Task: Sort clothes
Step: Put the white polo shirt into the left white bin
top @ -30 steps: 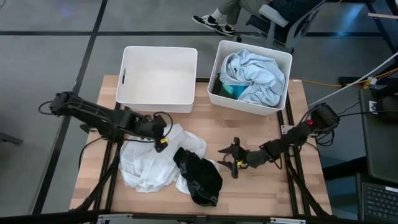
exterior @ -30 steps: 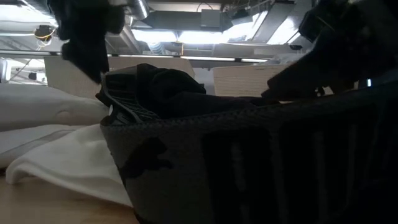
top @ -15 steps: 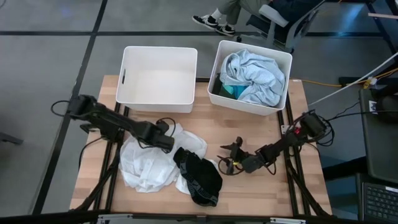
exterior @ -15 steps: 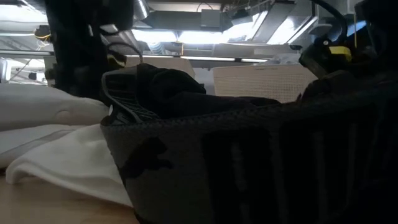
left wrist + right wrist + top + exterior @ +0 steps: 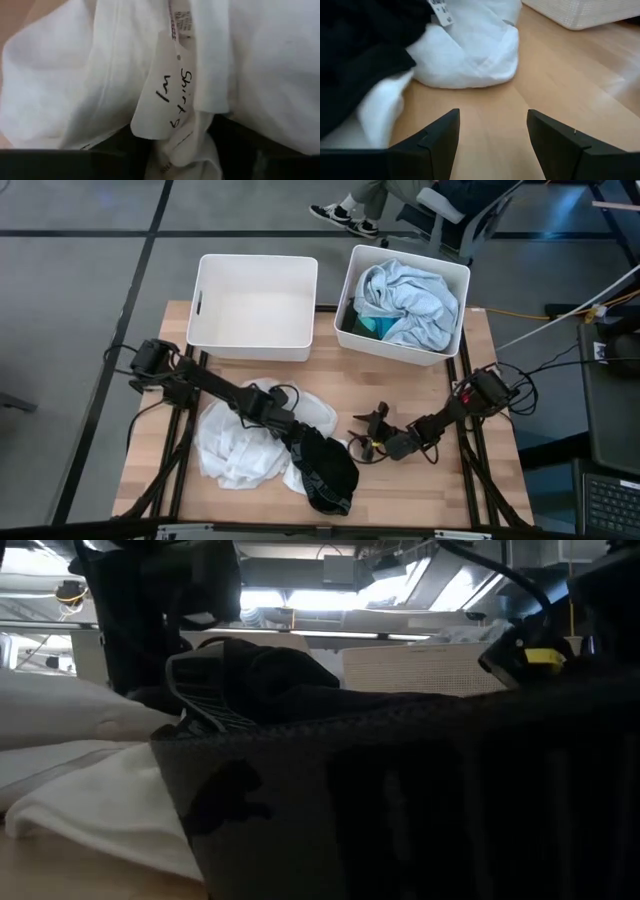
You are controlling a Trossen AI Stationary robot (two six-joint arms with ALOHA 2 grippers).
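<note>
At the tabletop's near edge the black garment [image 5: 322, 467] shows a leaping-cat logo, beside the white shirt [image 5: 235, 445] tagged "Shirt". The left tool [image 5: 285, 423] presses into both, grip unclear; the released right tool [image 5: 362, 438] waits. Next comes pinching one garment alone for the empty bin [image 5: 254, 305]; blue clothes [image 5: 410, 300] fill the far-right bin [image 5: 402, 303].

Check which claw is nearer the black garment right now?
Left. The left claw is down on the black garment where it meets the white garment; the right claw sits beside it, over bare table, open.

floor: grey, dark seams [image 5: 90, 240] | chair [image 5: 450, 205] beyond table | ceiling lights [image 5: 300, 600] bright
</note>
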